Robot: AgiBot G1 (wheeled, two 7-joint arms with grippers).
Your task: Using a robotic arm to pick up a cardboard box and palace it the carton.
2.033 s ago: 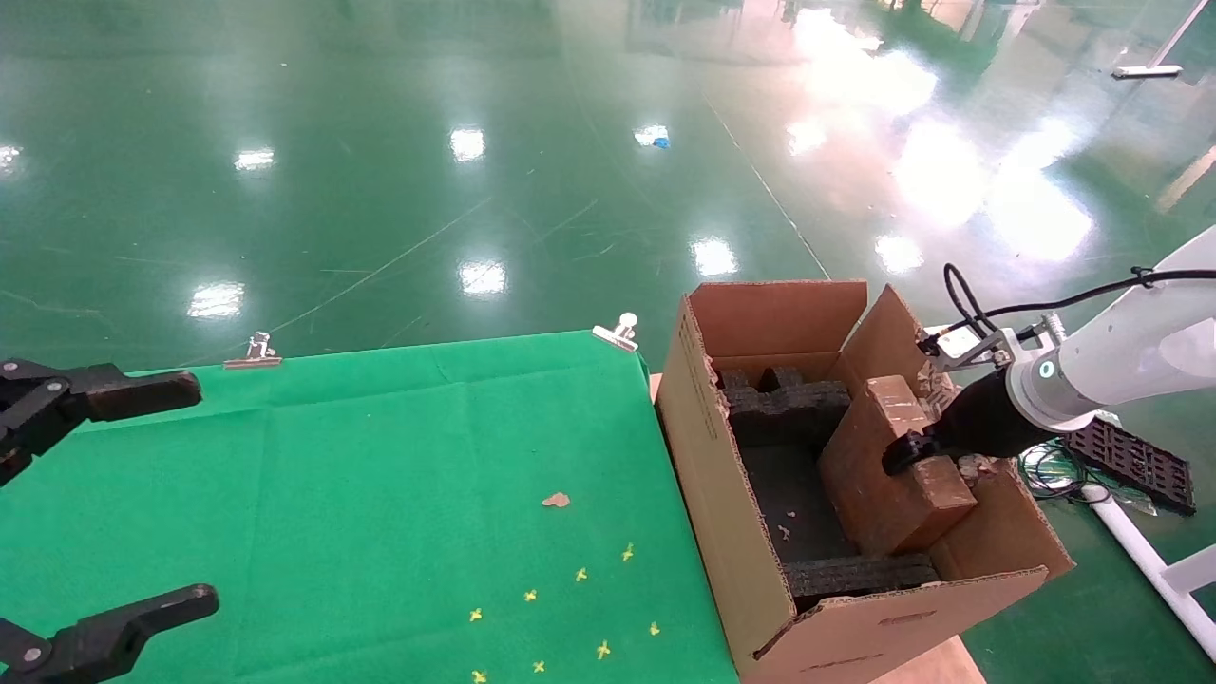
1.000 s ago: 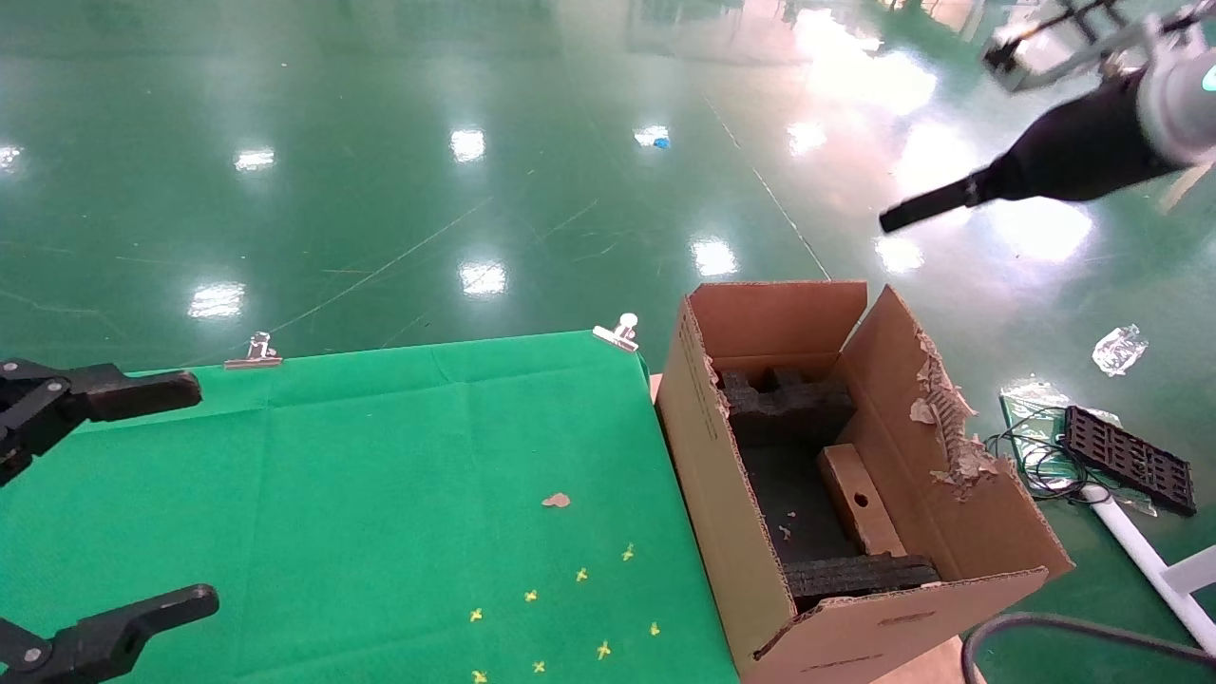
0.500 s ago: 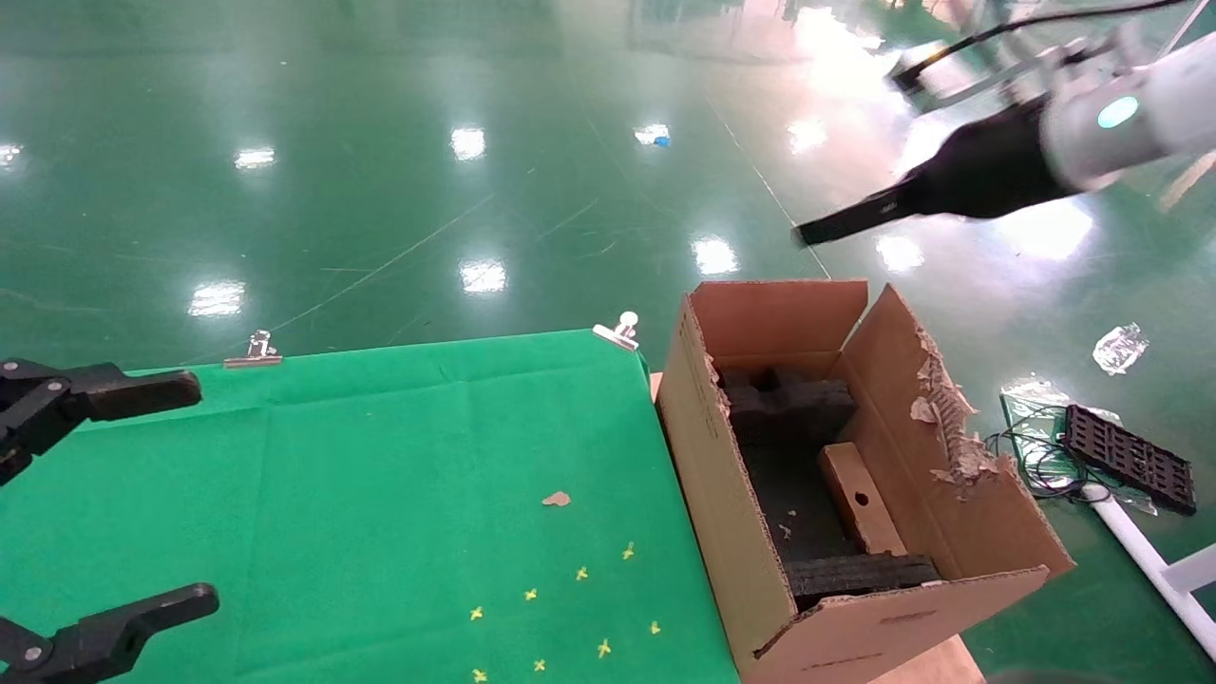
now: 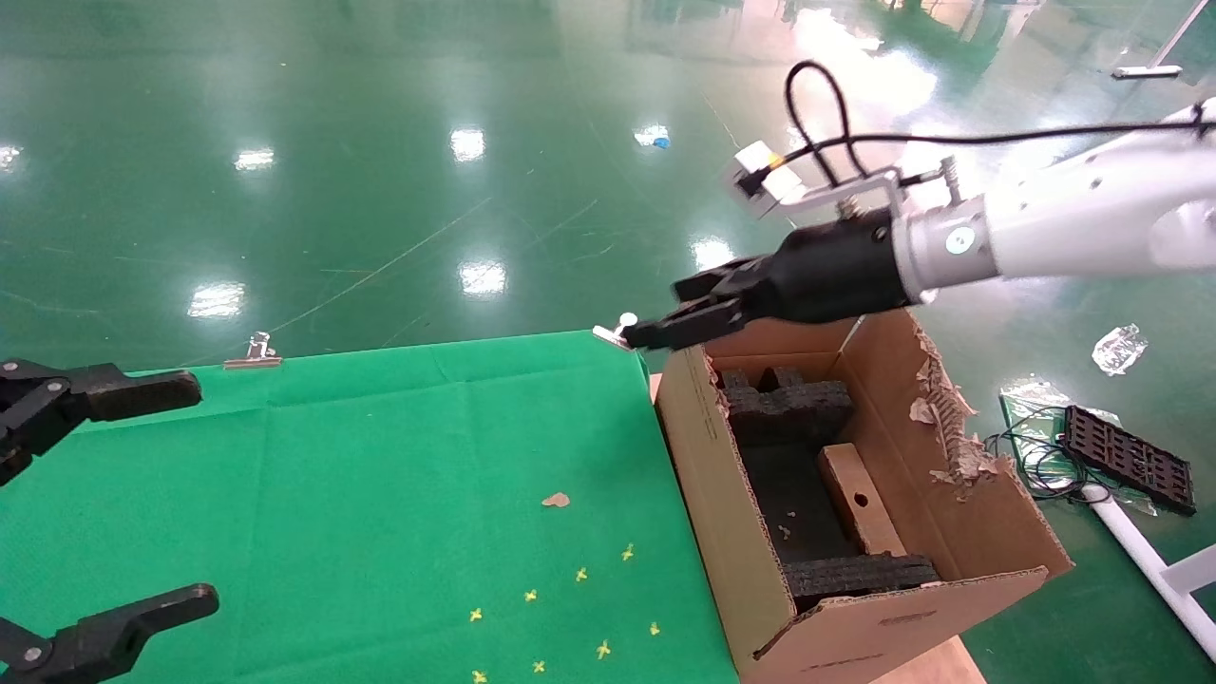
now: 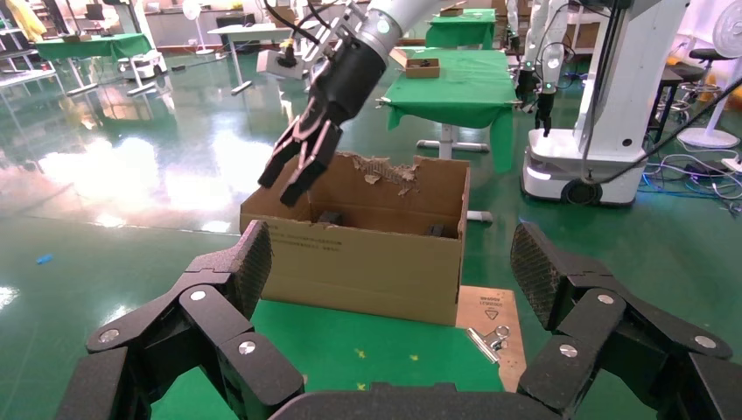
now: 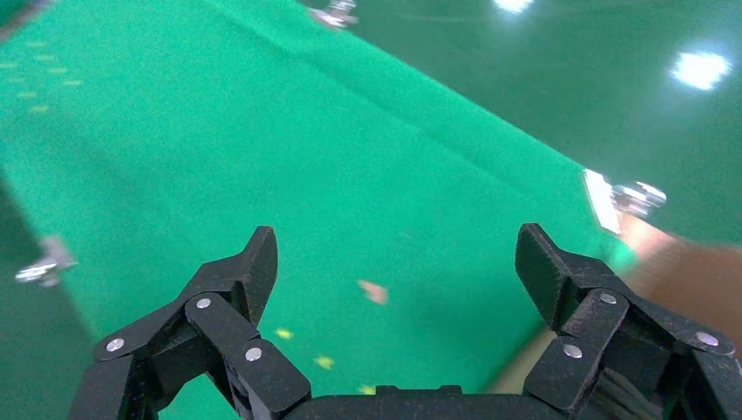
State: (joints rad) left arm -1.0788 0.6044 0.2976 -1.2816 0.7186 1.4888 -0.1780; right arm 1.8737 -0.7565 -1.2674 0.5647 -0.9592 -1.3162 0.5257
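The right claw (image 4: 665, 323), earlier high over the floor, now hovers above the carton's (image 4: 722, 494) far-left corner.

Glossy green floor (image 4: 380, 142); green-clothed tables (image 5: 455, 83) behind

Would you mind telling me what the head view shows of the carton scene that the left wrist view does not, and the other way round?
Only the head view looks deep into the carton: the slim cardboard box lies inside beside the black foam blocks. Only the left wrist view shows other cloth-covered tables and a robot base behind. Both show the right gripper, open and empty, above the carton's edge, and the left gripper, open.
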